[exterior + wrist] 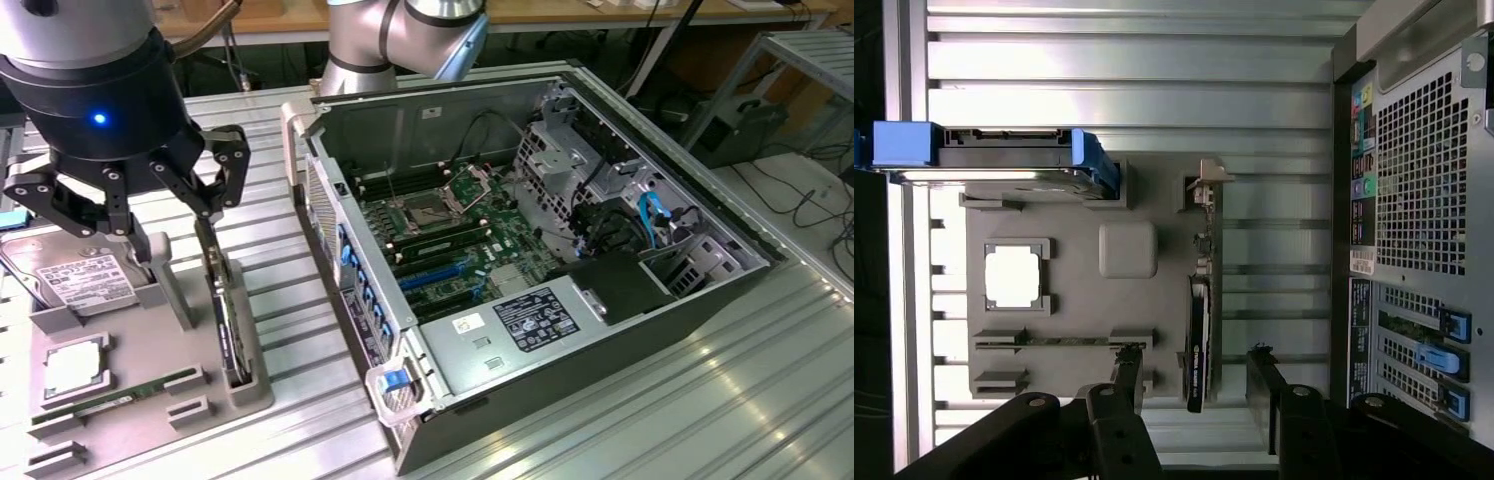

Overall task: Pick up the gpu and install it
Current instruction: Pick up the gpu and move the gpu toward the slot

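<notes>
1. Tray (187,350) sits on table (307,400) at the exterior view's left. PC case (427,115) lies just beside it, toward the exterior view's right.
2. On tray, far to near: hard drive (74,275), CPU (74,365), RAM stick (127,397).
3. Gpu (224,310) stands on edge in slot along tray's case-side edge, betw. other parts & case.
4. Gripper (174,235) hangs above tray, over about gpu's middle, not touching.

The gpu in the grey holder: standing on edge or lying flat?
Standing on edge: the gpu sits upright in a slot of the grey holder, and the wrist view shows it as a thin dark strip.
</notes>
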### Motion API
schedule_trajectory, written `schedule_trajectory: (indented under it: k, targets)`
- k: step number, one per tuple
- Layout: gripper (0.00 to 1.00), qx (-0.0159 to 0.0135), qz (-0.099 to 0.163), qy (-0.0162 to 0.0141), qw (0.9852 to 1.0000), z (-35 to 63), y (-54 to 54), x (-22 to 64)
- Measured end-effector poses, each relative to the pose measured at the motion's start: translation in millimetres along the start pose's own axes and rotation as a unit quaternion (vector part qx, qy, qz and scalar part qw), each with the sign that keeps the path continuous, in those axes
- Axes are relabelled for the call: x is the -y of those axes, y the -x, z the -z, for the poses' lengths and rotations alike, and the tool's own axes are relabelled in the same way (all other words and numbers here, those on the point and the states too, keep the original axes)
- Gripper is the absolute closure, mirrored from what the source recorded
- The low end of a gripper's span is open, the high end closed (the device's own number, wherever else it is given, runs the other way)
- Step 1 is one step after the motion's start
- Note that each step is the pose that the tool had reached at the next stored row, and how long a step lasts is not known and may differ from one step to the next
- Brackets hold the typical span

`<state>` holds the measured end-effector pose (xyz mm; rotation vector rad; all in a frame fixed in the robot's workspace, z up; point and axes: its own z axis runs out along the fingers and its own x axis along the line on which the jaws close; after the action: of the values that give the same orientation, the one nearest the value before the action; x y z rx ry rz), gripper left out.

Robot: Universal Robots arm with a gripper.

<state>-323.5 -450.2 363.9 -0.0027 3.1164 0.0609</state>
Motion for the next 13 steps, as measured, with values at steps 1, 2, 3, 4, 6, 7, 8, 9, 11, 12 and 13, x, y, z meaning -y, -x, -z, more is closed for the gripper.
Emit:
schedule_trajectory:
  k: [1, 2, 3, 4, 6, 7, 8, 9, 11, 12, 13]
  targets:
    - [0.45, 0.0000, 0.000, 0.0000, 1.0000, -0.3, 0.0, 0.0]
    - [0.45, 0.0000, 0.000, 0.0000, 1.0000, -0.6, 0.0, 0.0]
    - [0.45, 0.0001, 0.000, 0.0000, 1.0000, -0.9, 0.0, 0.0]
    - [0.45, 0.0000, 0.000, 0.0000, 1.0000, -1.1, 0.0, 0.0]
    - [0.45, 0.0001, 0.000, 0.0000, 1.0000, -1.7, 0.0, 0.1]
    - [0.45, 0.0001, 0.000, 0.0001, 1.0000, -2.1, 0.1, 0.1]
    - [0.45, 0.0001, 0.000, 0.0000, 1.0000, -2.3, 0.1, 0.1]
    - [0.45, 0.0001, 0.000, 0.0000, 1.0000, -2.6, 0.2, 0.1]
    - [0.45, 0.0001, 0.000, 0.0000, 1.0000, -3.2, 0.3, 0.1]
    - [0.45, 0.0001, 0.000, 0.0001, 1.0000, -3.7, 0.4, 0.1]
    - [0.45, 0.0001, 0.000, 0.0000, 1.0000, -4.1, 0.5, 0.1]
